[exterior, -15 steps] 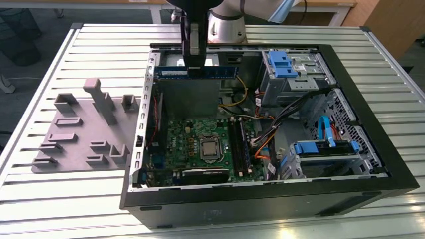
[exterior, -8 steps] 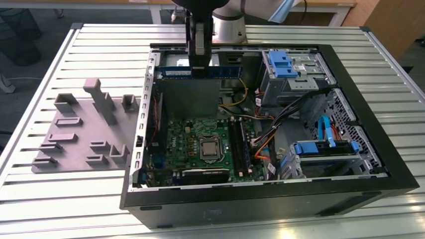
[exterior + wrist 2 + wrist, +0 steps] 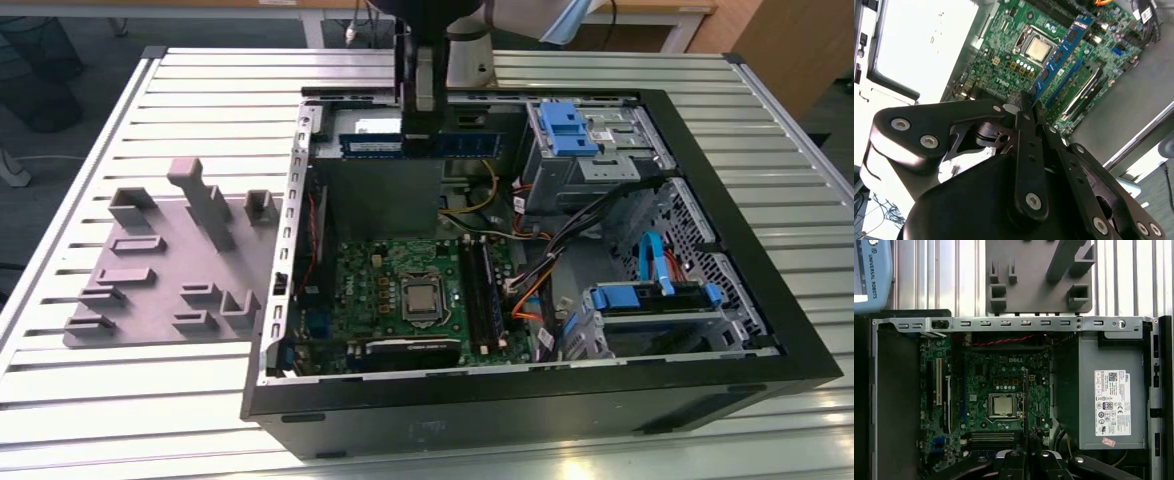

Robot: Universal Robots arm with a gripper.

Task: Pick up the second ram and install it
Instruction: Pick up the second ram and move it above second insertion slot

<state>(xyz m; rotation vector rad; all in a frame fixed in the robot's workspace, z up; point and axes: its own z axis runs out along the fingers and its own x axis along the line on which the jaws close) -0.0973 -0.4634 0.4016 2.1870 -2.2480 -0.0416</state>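
Note:
The second ram is a long blue stick with dark chips and a white label. It hangs level over the grey power supply at the far end of the open computer case. My gripper is shut on its middle from above. In the second wrist view the fingers pinch the middle of the ram, one half of which reaches out over the green motherboard. In the first wrist view the ram shows edge-on as a thin dark line beside the CPU.
Memory slots run beside the CPU; one looks filled. Drive cages with blue handles and loose cables fill the case's right side in the exterior view. A grey fixture plate lies on the slatted table.

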